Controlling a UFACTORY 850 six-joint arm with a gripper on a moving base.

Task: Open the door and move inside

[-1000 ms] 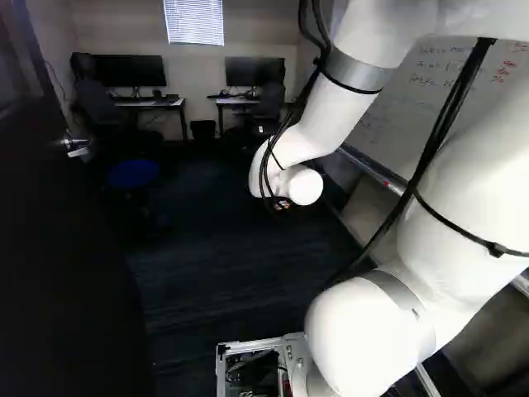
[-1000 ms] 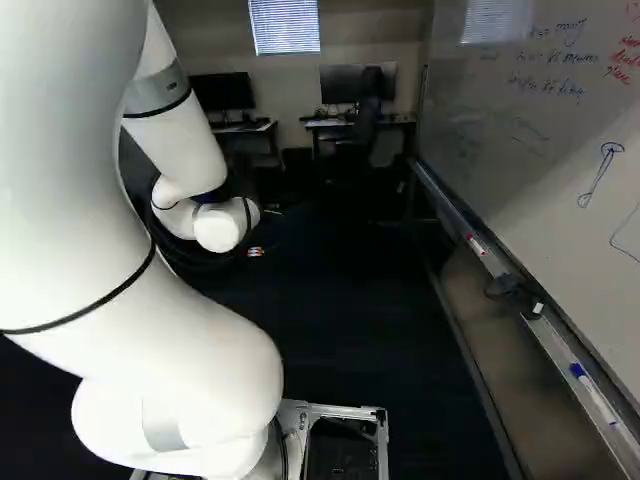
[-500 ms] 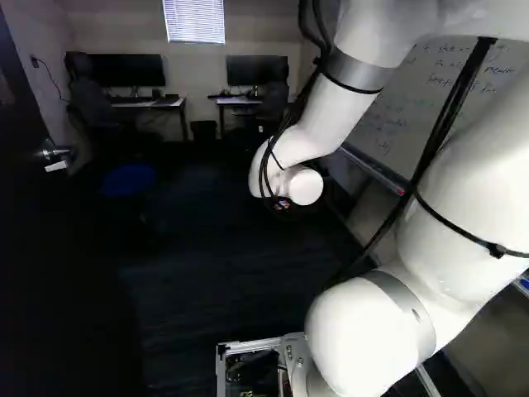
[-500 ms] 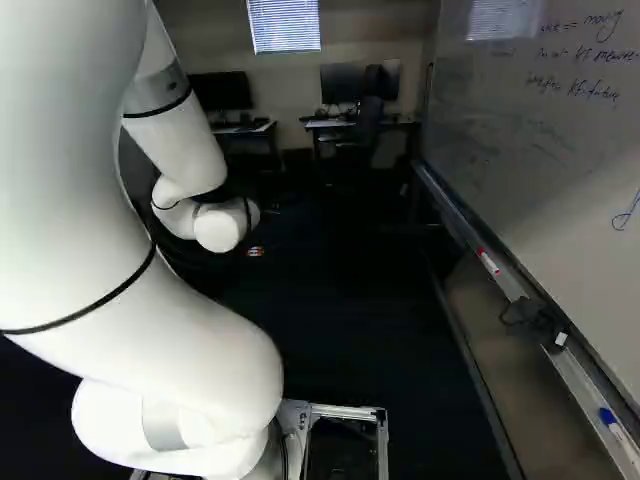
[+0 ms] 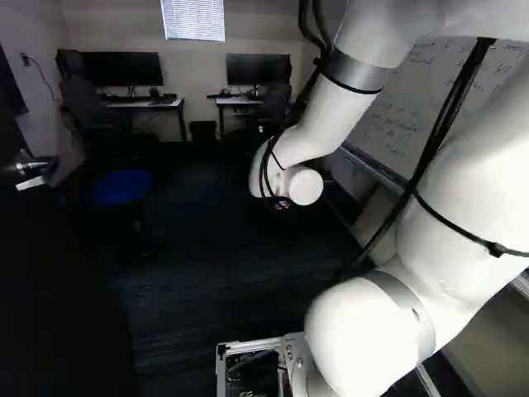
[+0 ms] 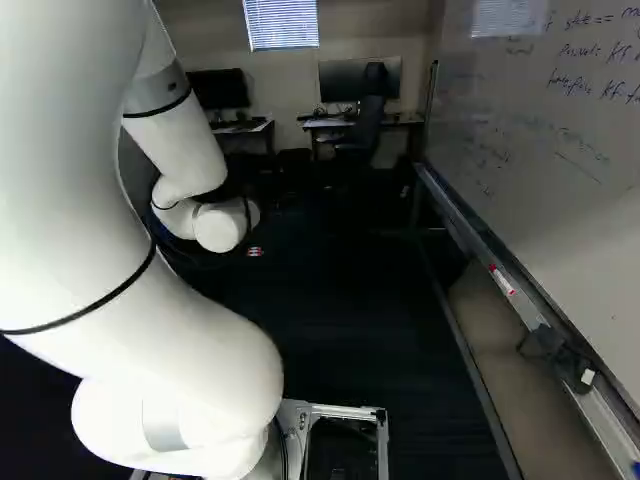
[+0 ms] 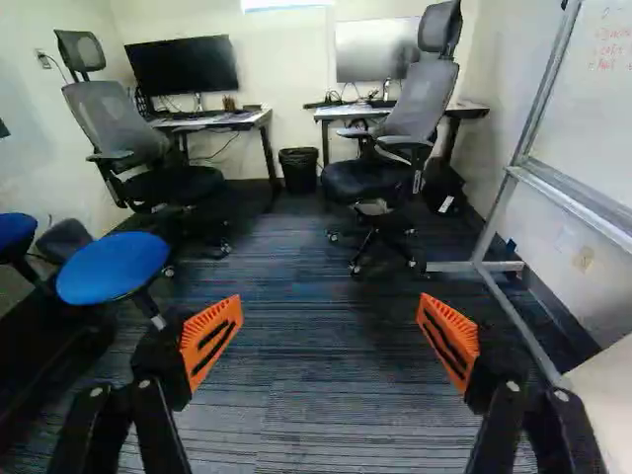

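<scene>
The dark door [image 5: 58, 273] stands swung inward along the left side of the left base view, its metal handle [image 5: 33, 169] near that view's left edge. In the base views the gripper [image 5: 283, 203] is mostly hidden behind the arm's white wrist, well to the right of the handle. Seen in the wrist view, the gripper [image 7: 330, 341] is open, its orange pads wide apart with only carpet between them. No part of it touches the door.
Blue stools [image 7: 114, 267] stand beyond the door. Two desks with monitors, office chairs [image 7: 395, 118] and a bin [image 7: 298, 170] line the far wall. A whiteboard [image 6: 540, 150] with a marker tray runs along the right; its frame foot [image 7: 474, 266] reaches onto the carpet.
The base has moved forward: the door handle has slid toward the left edge, and the whiteboard tray's items have shifted nearer. The arm holds its pose against its lowest joint.
</scene>
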